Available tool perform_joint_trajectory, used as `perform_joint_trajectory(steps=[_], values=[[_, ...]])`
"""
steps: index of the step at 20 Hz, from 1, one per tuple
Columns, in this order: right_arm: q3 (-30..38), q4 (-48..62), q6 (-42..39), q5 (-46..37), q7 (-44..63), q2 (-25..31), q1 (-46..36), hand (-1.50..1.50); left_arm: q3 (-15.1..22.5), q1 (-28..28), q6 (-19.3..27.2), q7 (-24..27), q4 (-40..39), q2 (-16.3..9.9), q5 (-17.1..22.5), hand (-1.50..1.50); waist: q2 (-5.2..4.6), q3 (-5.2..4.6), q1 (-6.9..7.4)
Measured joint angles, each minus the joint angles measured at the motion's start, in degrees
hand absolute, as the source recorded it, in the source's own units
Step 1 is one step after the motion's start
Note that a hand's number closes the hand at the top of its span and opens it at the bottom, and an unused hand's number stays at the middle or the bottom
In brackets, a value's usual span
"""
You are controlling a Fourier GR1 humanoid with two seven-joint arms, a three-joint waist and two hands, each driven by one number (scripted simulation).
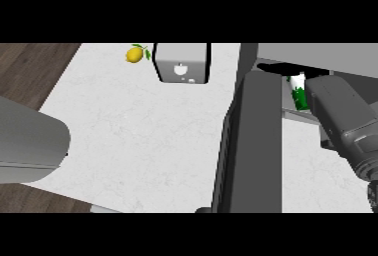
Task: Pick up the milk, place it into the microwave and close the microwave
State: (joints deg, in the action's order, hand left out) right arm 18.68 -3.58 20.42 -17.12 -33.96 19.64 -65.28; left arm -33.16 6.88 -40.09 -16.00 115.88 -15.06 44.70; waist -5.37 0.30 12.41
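Milk inside the open microwave, right robot hand at it

The milk [298,90] stood in the microwave [325,55] at 2 o'clock, behind its open door [251,145]. The right robot hand [284,68] reached in just above the carton, apparently touching its top; whether its fingers curled or spread could not be told. A lemon [134,54] and a toaster [182,63] sat on the surface [140,135] at 12 o'clock.

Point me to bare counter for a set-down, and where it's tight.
Free: the wide white counter between the open microwave door and the left forearm, below the lemon and grey box. Crowded: the microwave opening, where the right forearm and milk sit.
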Motion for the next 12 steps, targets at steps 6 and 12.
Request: perform_joint_trajectory(steps=[6,12], values=[[-0.32,-0.12,3.51,-0.44,3.03,-3.3,-3.08,-1.5,1.06,-0.85,-0.23,-0.04,-1.23,0.43,-1.4,-1.5,0.4,-0.07,-0.79],[-0.55,-0.65,5.79,-1.12,2.83,-4.92,-3.92,-1.5,2.03,-0.58,-1.66,0.32,-2.76,1.17,-2.92,-1.5,0.47,0.01,-2.02]])
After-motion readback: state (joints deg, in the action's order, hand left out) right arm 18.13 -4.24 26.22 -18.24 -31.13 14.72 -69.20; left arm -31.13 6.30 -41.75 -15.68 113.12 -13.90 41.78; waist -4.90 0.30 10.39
